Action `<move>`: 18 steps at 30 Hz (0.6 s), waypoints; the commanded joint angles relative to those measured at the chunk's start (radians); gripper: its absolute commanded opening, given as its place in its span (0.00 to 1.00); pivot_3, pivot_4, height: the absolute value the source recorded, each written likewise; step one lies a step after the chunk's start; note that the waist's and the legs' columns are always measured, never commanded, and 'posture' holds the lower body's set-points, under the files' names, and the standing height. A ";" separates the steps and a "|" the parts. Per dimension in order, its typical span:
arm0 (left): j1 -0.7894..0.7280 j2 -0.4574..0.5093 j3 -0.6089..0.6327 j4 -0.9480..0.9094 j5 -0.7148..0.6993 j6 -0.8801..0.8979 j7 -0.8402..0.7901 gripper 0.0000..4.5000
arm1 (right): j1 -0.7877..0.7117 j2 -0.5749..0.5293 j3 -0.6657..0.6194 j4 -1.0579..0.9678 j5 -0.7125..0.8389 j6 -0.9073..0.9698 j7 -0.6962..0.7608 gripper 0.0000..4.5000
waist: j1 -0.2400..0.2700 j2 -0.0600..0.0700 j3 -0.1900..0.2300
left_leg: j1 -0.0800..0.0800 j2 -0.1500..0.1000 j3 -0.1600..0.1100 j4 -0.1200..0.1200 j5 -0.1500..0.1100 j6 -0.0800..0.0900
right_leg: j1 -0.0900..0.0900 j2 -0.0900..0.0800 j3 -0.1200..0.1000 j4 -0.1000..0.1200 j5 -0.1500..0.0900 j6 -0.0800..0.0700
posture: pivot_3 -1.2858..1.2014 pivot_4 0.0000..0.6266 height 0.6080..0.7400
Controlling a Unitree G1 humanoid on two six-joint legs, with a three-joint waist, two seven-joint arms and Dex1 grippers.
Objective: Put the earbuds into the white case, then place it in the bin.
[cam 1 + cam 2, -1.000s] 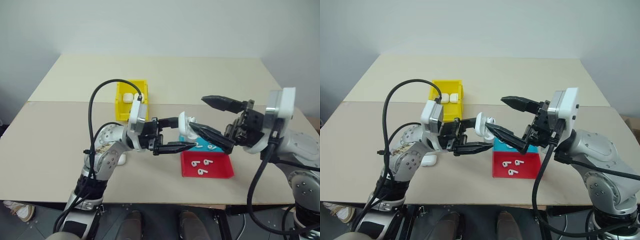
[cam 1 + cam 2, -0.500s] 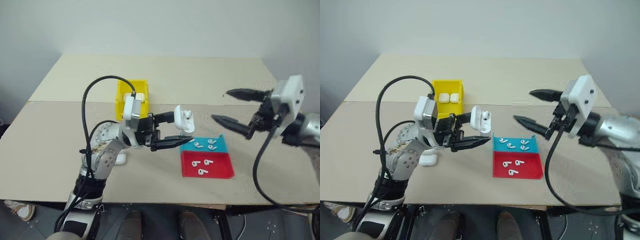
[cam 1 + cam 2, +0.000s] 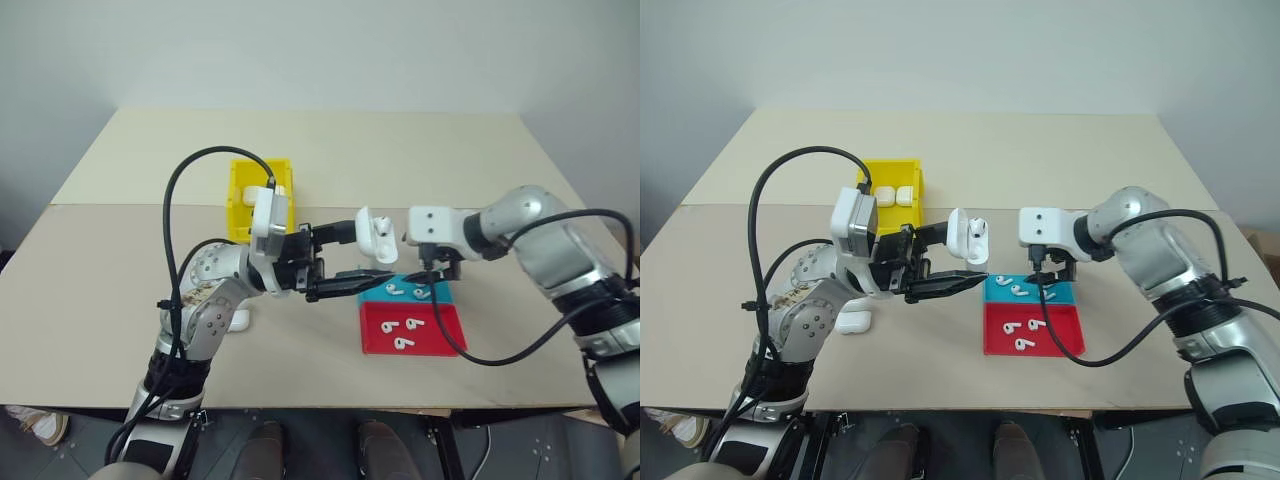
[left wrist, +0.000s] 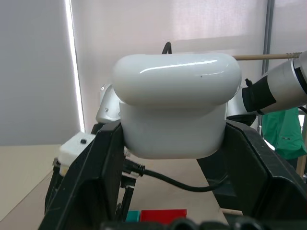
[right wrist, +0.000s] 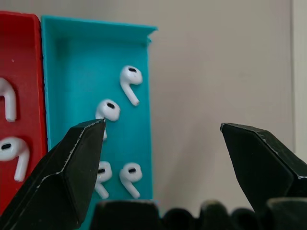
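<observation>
The right gripper [image 5: 160, 139] stood with its jaws wide apart, empty, pointing down over the blue tray [image 5: 72, 62]. Four earbuds [image 5: 130, 82] lay there, nearest the one finger [image 5: 72, 167], and the other finger hung over bare table [image 5: 216, 62]. Closing from there risked pinching air or flicking a bud out, since they were tiny, glossy and bunched. Beside them the red tray [image 3: 440, 338] held three more. The left gripper [image 4: 172, 139] was clamped on the white case [image 4: 175, 103], lid flipped up, held in the air just beside the right wrist; a careless lift could knock it. The bin [image 3: 245, 195] sat behind the left arm, already holding two cases
</observation>
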 commanded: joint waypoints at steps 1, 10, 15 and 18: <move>0.000 0.001 0.012 -0.040 -0.014 -0.015 0.005 0.61 | -0.062 0.033 0.020 0.073 -0.056 -0.021 0.046 0.77 | 0.004 0.000 0.000 | 0.000 0.000 0.000 0.000 0.000 0.000 | 0.000 0.000 0.000 0.000 0.000 0.000 | 0.52 0.24 1.00; 0.011 0.008 0.020 -0.044 -0.007 -0.027 0.017 0.61 | -0.130 0.095 0.056 0.187 -0.132 -0.032 0.162 0.63 | 0.009 0.000 0.000 | 0.000 0.000 -0.001 0.000 0.000 0.000 | 0.000 0.000 0.000 0.000 0.000 0.000 | 0.52 0.24 1.00; 0.018 0.012 0.023 -0.053 -0.008 -0.027 0.024 0.61 | -0.154 0.123 0.071 0.195 -0.173 0.016 0.211 0.63 | 0.006 0.000 0.000 | 0.001 0.000 -0.001 0.000 0.000 0.000 | 0.000 0.000 -0.001 0.001 0.000 0.000 | 0.52 0.24 1.00; 0.022 0.013 0.024 -0.059 -0.009 -0.026 0.028 0.61 | -0.144 0.136 0.063 0.188 -0.176 0.029 0.216 0.63 | 0.006 0.000 0.000 | 0.001 0.000 -0.001 0.000 0.000 0.000 | 0.000 0.000 -0.001 0.001 0.000 0.000 | 0.52 0.24 1.00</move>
